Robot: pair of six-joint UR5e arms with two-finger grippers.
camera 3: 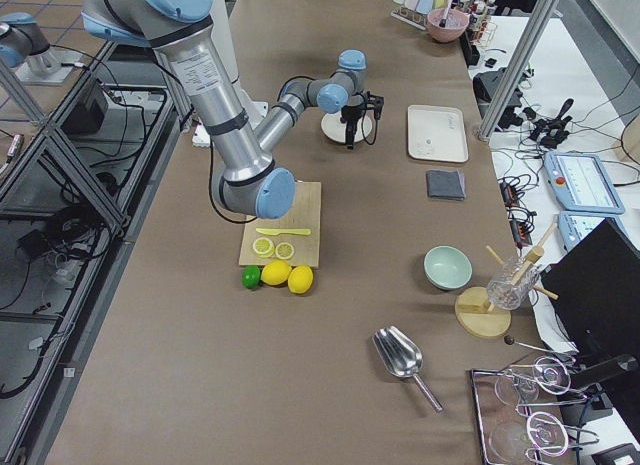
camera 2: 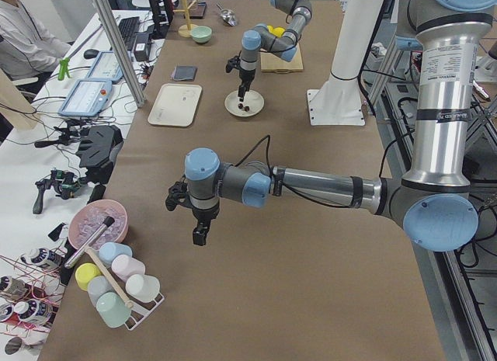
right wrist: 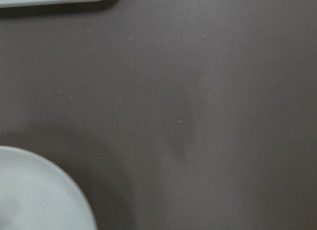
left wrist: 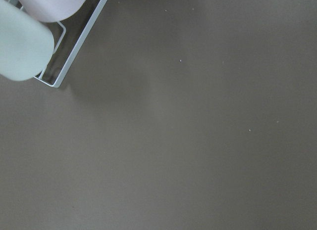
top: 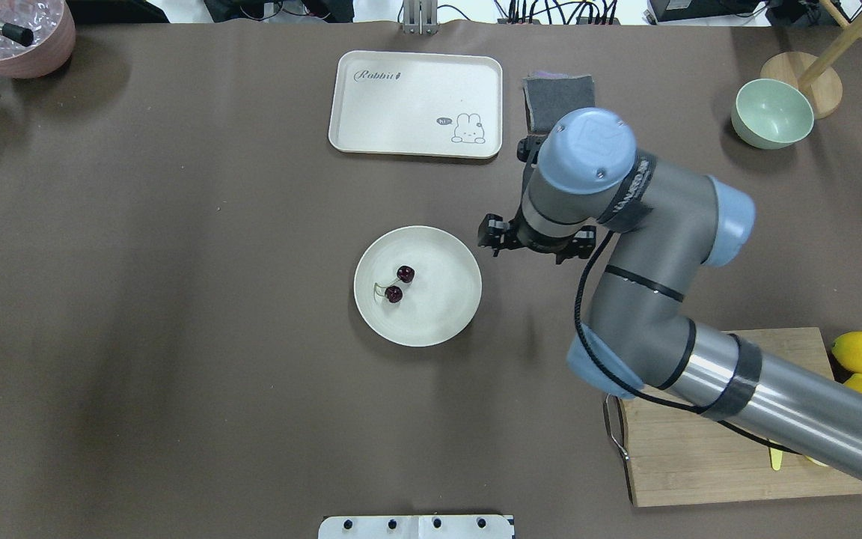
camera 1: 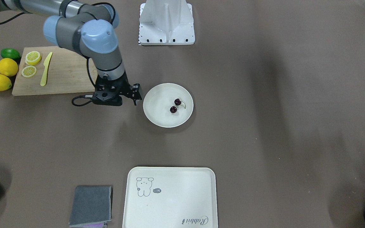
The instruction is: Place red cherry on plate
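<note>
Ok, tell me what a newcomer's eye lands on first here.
The red cherries, dark against the pale plate in the middle of the table, draw the eye first. Next comes the big right arm, with the right gripper hanging beside the plate, toward the cutting board. Bright yellow lemons sit at the board's end.

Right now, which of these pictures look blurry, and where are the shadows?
Right wrist view: blurred, the plate edge is fuzzy. Overhead view: sharp, the cherries show crisply, with broad soft shadows across the table. Left wrist view: sharper, tiny specks visible.
</note>
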